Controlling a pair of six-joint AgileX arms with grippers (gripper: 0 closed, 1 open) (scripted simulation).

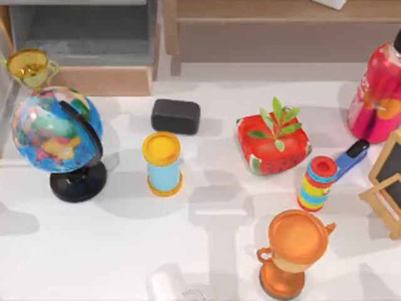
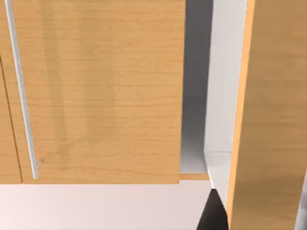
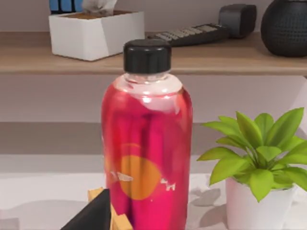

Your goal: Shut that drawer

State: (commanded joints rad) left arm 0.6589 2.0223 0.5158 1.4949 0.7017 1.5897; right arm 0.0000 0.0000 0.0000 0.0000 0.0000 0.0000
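Right under the overhead camera we have an orange trophy (image 1: pixel 294 254) at the near edge of the white worktop (image 1: pixel 125 244), with a striped cylinder (image 1: pixel 317 183) just behind it. Over at far left, the drawer (image 1: pixel 88 47) stands pulled out, its grey inside open to view and its light tan front board facing the worktop, a gold cup (image 1: pixel 28 66) at its left corner and the globe (image 1: pixel 57 133) just in front. Our left wrist view looks close onto wooden panels (image 2: pixel 105 91); our right wrist view faces a red bottle (image 3: pixel 146 143). We cannot tell either end effector's state.
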